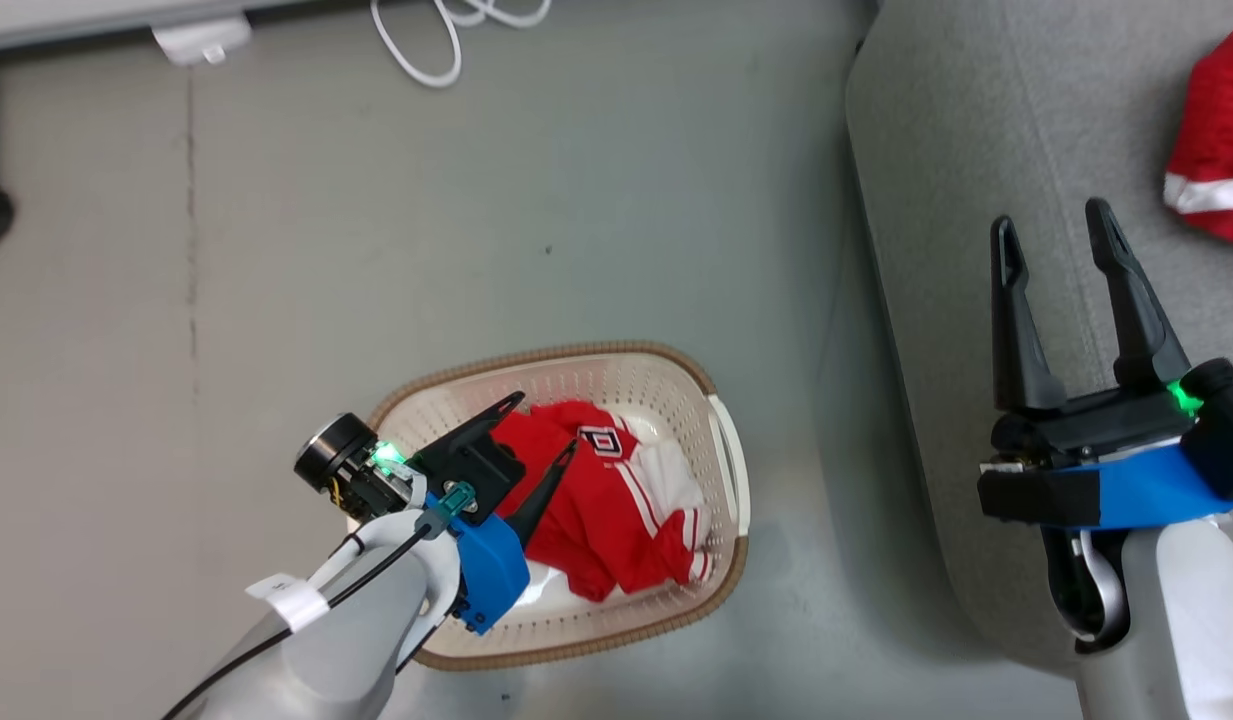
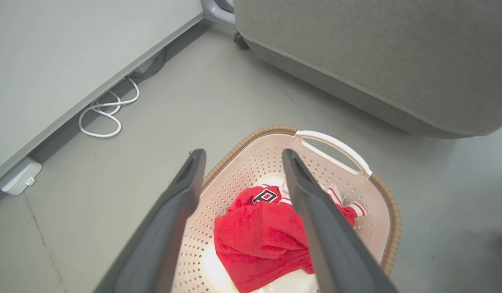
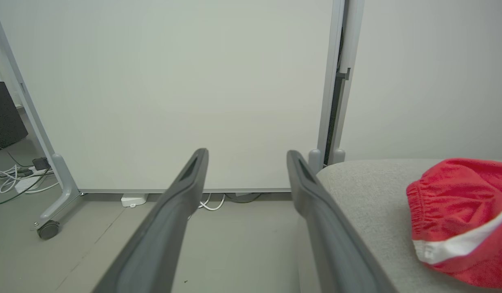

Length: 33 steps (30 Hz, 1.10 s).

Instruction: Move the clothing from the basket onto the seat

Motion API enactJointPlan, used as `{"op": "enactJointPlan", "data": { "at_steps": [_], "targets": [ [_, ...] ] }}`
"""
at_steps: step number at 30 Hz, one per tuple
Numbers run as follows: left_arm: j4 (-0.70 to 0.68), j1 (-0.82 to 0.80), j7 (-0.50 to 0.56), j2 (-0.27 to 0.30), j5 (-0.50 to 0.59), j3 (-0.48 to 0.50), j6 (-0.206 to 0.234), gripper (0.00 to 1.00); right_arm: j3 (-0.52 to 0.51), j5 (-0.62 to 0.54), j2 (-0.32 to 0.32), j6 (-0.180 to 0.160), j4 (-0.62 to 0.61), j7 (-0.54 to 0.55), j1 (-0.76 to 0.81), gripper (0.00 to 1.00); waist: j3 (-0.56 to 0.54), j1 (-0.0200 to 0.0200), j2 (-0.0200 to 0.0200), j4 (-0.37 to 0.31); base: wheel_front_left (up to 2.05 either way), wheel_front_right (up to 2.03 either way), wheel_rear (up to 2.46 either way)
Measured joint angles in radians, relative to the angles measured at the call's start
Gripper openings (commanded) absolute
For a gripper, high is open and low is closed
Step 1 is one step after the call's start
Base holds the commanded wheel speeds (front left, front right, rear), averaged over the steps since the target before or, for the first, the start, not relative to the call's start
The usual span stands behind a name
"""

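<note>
left claw (image 1: 547, 421) spread wide and empty, tips angled down into the basket (image 1: 596, 352), poised over the red garment (image 1: 616, 510) bunched inside. can't tell if the tips touch cloth. wide spread makes sense: it's a soft heap, so the claw has to straddle a fold before pinching. basket sits on the floor (image 1: 476, 200) just beside the seat (image 1: 976, 150), so the carry is short. right claw (image 1: 1049, 216) also wide and empty, parked over the seat edge, clear of the left arm's path. other red garment (image 1: 1216, 160) already lies on the seat. my read: roughly half done, next is descend and pinch.
</note>
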Motion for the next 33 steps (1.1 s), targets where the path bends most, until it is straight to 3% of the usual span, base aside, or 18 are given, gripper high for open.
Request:
{"op": "enactJointPlan", "data": {
  "at_steps": [12, 25, 33],
  "targets": [
    [0.239, -0.189, 0.03, -0.009, -0.095, -0.346, 0.0, 1.0, 0.031, -0.002, -0.009, 0.0, -0.04, 0.0, -0.098, 1.0, 0.196, 0.0, 0.0, -0.043, 0.0, 0.0, 0.0],
    [0.32, -0.281, 0.179, 0.014, -0.017, -0.386, 0.0, 1.0, 0.039, -0.006, 0.008, 0.0, -0.097, 0.0, -0.163, 1.0, 0.393, 0.0, 0.0, -0.11, 0.0, 0.0, 0.0],
    [0.337, -0.351, 0.198, 0.047, -0.003, -0.387, 0.0, 1.0, 0.043, -0.005, 0.02, 0.0, -0.137, 0.0, -0.172, 1.0, 0.496, -0.0001, 0.0, -0.149, 0.0, 0.0, 0.0]
  ]
}}
